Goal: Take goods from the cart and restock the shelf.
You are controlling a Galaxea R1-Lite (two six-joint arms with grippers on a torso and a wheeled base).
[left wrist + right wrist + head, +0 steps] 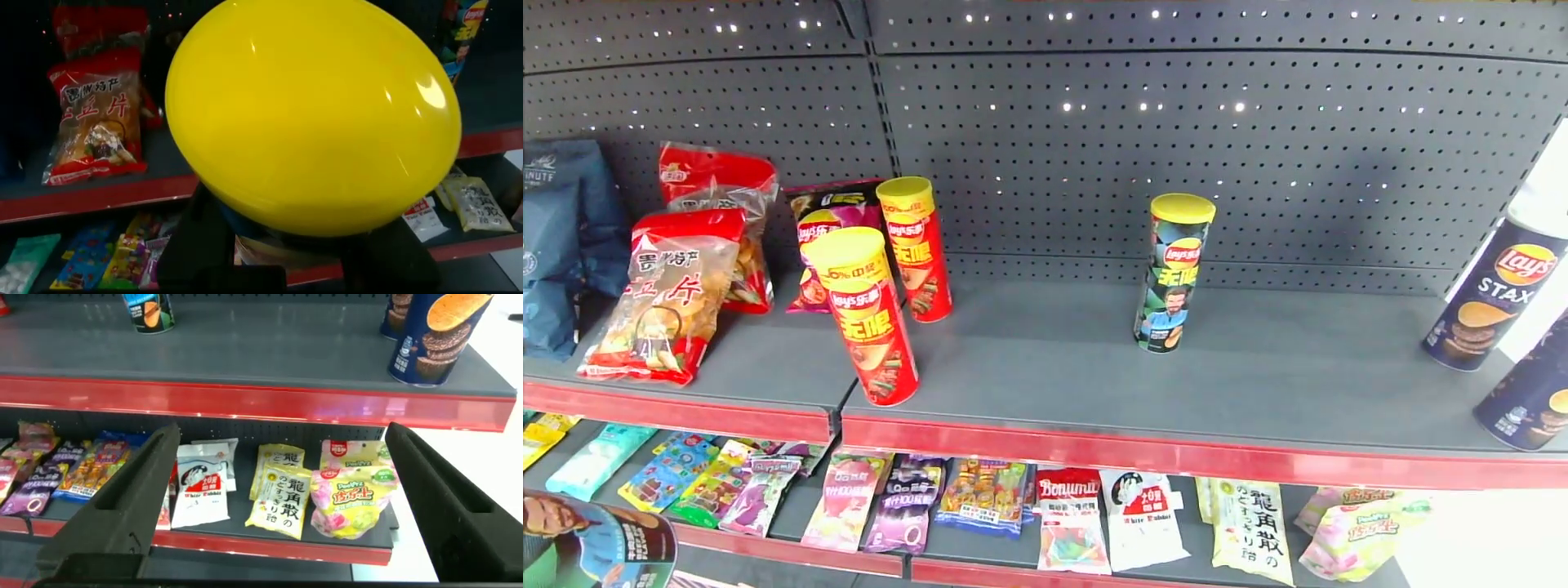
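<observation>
Can (596,543) w/ yellow lid (315,114) clamped in left hand (302,249); right hand (282,437) apart.

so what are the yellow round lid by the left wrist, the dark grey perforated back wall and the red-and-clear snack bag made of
Yellow round lid: probably plastic, glossy, bright highlights. Dark grey perforated back wall: likely matt painted metal, punched holes. Red-and-clear snack bag: thin plastic film, crinkled, contents showing through.

Bags (674,294) lie left of cans (870,318) on the shelf (1054,367).
</observation>
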